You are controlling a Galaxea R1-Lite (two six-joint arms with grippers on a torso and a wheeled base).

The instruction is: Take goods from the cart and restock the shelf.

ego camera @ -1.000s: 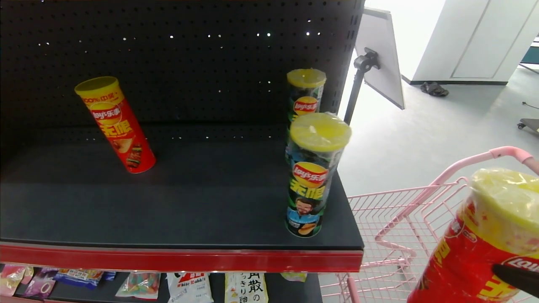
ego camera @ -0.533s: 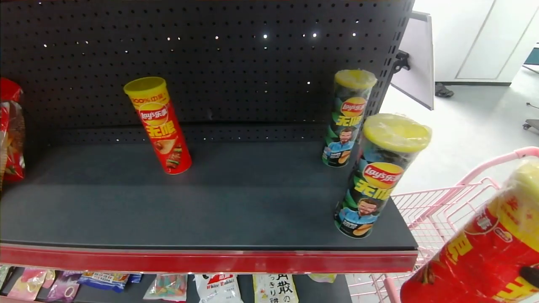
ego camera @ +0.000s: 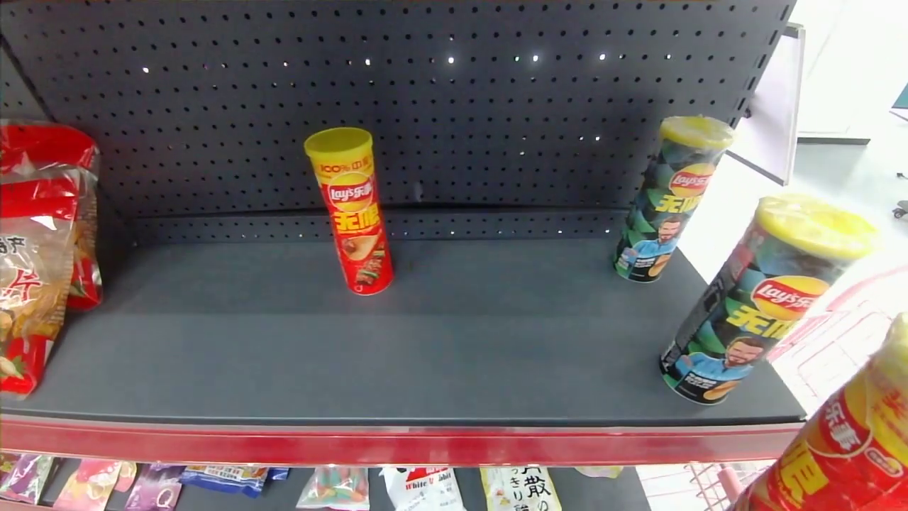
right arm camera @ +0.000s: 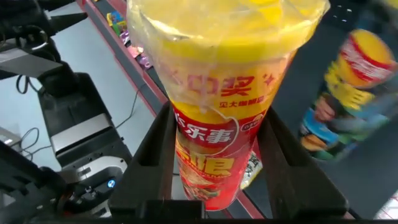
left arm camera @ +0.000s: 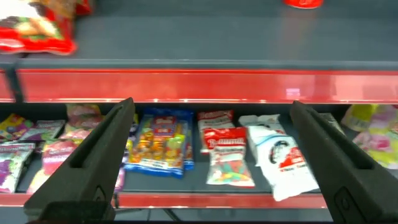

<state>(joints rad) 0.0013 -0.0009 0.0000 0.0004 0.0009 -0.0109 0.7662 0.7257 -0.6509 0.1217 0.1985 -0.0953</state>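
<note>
Before the dark shelf [ego camera: 425, 355], the right gripper [right arm camera: 214, 134] clamps a red chip can [right arm camera: 217, 62] upright between its fingers [right arm camera: 292, 168].

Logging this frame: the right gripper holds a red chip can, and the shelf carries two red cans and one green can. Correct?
Not quite. The shelf carries one standing red can and two green ones, the rear green can and the front green can, as the head view shows. The right gripper does hold the held red can.
</note>
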